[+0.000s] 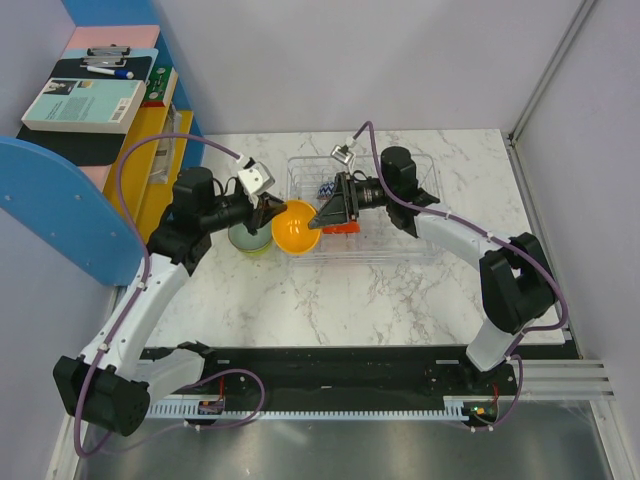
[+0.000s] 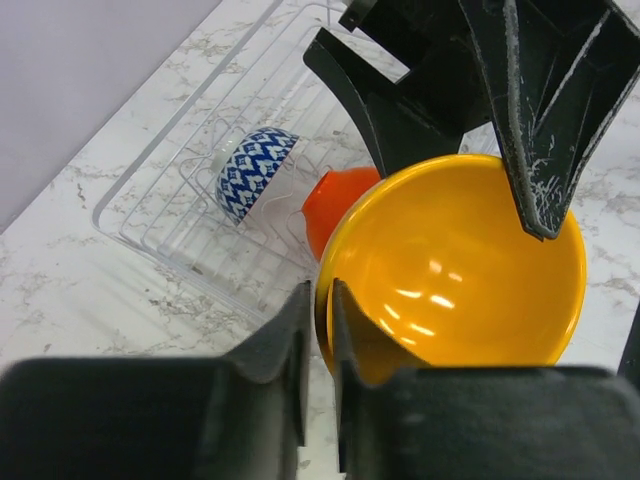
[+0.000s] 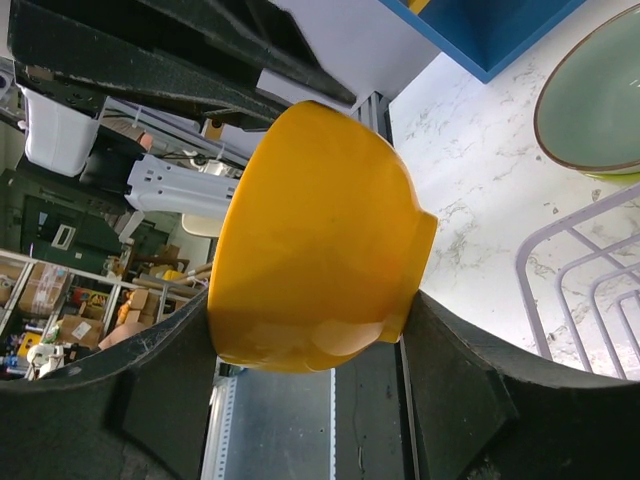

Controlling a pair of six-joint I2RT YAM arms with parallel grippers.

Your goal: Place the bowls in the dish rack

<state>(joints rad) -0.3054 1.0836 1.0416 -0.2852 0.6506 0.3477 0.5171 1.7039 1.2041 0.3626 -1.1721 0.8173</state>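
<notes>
Left gripper point(image 2: 320, 300): jaws nearly together, pinched on the near rim of the yellow-orange bowl point(image 2: 460, 270), one finger inside the wall and one outside.
Right gripper point(image 3: 310, 330): jaws narrowed around the same bowl from the opposite side; in the right wrist view the bowl fills the gap and looks to touch both fingers; in the left wrist view one finger lies across the bowl's interior and the other sits behind the wall.
The bowl is thus held between both grippers, tilted, at the left end of the dish rack point(image 1: 420, 245); its height over the marble table point(image 1: 350, 300) I cannot tell.
In the rack: blue-white zigzag bowl point(image 2: 255, 172) on its side among the dividers; red-orange bowl point(image 2: 335, 200) just behind the held one.
On the table left of the rack: pale mint bowl point(image 1: 248, 240), nested in a lime one.
</notes>
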